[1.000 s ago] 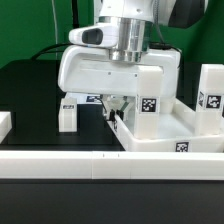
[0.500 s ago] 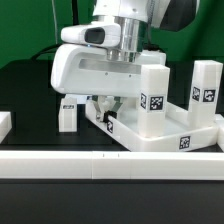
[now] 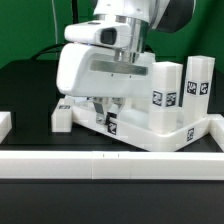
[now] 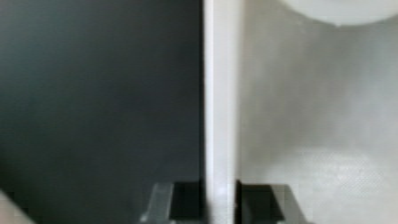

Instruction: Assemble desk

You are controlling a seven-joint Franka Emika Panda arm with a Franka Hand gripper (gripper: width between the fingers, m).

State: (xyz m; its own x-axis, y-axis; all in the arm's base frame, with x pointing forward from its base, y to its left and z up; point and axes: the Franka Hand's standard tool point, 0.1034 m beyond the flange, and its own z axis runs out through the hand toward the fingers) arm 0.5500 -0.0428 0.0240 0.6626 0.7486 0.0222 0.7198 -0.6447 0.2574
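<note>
The white desk top (image 3: 150,138) lies on the black table with two white tagged legs (image 3: 166,92) (image 3: 198,84) standing upright in its near and right corner sockets. My gripper (image 3: 105,112) reaches down at its side on the exterior view's left and is shut on the thin upright wall of the top. In the wrist view that wall (image 4: 222,100) runs straight between my two dark fingers (image 4: 178,205), and my gripper (image 4: 221,205) clamps it. A round corner socket (image 4: 338,8) shows inside the tray. A loose tagged leg (image 3: 62,117) lies on the exterior view's left of the top.
A long low white rail (image 3: 100,165) runs along the front of the table. A small white block (image 3: 5,124) sits at the exterior view's far left edge. A green backdrop stands behind the arm.
The desk top, held by my gripper, has turned and slid toward the exterior view's left; its nearer upright leg has shifted right and its farther one left and its near corner now points forward.
</note>
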